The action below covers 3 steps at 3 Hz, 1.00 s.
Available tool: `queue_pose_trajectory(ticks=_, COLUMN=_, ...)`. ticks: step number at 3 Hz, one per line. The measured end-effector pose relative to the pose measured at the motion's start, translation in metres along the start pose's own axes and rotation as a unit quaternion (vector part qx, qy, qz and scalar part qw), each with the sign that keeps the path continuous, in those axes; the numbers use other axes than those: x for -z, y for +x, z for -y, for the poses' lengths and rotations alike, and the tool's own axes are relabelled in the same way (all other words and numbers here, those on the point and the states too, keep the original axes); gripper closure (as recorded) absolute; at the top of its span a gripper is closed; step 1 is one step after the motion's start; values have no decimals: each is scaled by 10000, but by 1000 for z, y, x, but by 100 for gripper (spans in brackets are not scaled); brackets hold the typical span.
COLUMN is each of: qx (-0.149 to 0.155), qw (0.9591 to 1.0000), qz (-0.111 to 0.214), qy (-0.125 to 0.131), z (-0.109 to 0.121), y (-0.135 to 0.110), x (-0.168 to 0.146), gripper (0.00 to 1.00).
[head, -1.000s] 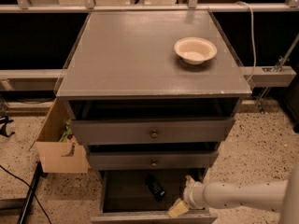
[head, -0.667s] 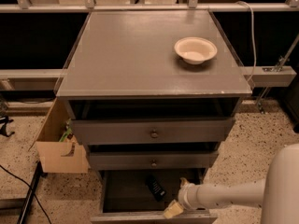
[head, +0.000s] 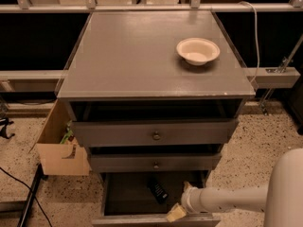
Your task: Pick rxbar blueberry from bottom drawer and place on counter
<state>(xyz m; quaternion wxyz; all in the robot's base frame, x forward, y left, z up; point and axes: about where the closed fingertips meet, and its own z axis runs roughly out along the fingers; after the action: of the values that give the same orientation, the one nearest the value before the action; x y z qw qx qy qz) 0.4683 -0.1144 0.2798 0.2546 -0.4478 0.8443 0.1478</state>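
The rxbar blueberry (head: 157, 190), a small dark bar with pale lettering, lies inside the open bottom drawer (head: 128, 197), near the middle toward the back. My gripper (head: 178, 208) reaches in from the right on a white arm and sits over the drawer's front right part, just right of and in front of the bar, apart from it. The counter (head: 132, 56) is the grey cabinet top above.
A cream bowl (head: 198, 50) stands on the counter's back right. Two shallower knobbed drawers (head: 155, 135) stand partly open above the bottom one. An open cardboard box (head: 59, 145) sits on the floor to the left. A black cable (head: 23, 193) lies on the floor.
The arm has moved down, lowering the gripper a little with hardly any sideways shift. The bar has not moved.
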Motion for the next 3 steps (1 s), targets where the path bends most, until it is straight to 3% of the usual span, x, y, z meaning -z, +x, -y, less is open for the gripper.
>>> queue_pose_trajectory(ticks=1, qx=-90, qw=9999, qz=98, qy=-10, z=2, y=4, x=-21, gripper=0)
queue_pose_trajectory(ticks=3, qx=-229, qw=9970, qz=726, qy=-119, z=-11, y=1, x=-72, gripper=0)
